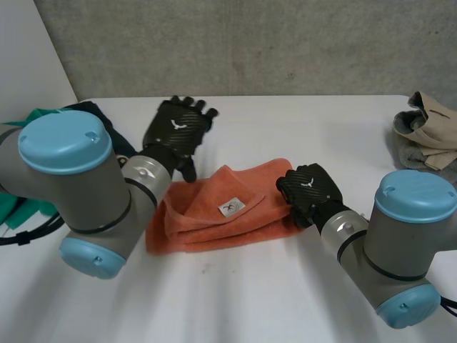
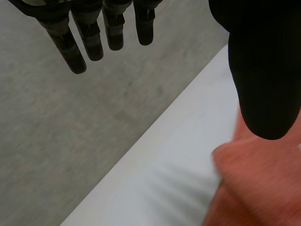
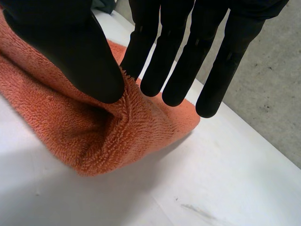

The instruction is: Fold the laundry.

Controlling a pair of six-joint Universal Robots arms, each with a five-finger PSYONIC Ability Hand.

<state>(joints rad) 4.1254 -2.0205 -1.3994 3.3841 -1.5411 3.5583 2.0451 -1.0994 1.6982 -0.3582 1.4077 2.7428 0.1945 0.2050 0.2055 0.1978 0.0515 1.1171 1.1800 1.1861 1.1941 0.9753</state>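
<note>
An orange towel (image 1: 214, 214) lies folded in the middle of the white table (image 1: 285, 121), a small white label (image 1: 230, 207) on top. My right hand (image 1: 308, 189) is at the towel's right edge, where in the right wrist view the thumb (image 3: 70, 47) and the nearest finger pinch a raised fold of the towel (image 3: 94, 136); the other fingers stand straight beyond it. My left hand (image 1: 177, 128) hovers over the towel's far left corner with straight, spread fingers (image 2: 94, 37), holding nothing. Its thumb (image 2: 263, 70) hangs above the towel (image 2: 258, 188).
A beige pile of clothes (image 1: 425, 132) lies at the table's back right. Green cloth (image 1: 21, 207) and dark cloth (image 1: 107, 121) sit at the left, behind my left arm. A grey wall runs along the table's far edge.
</note>
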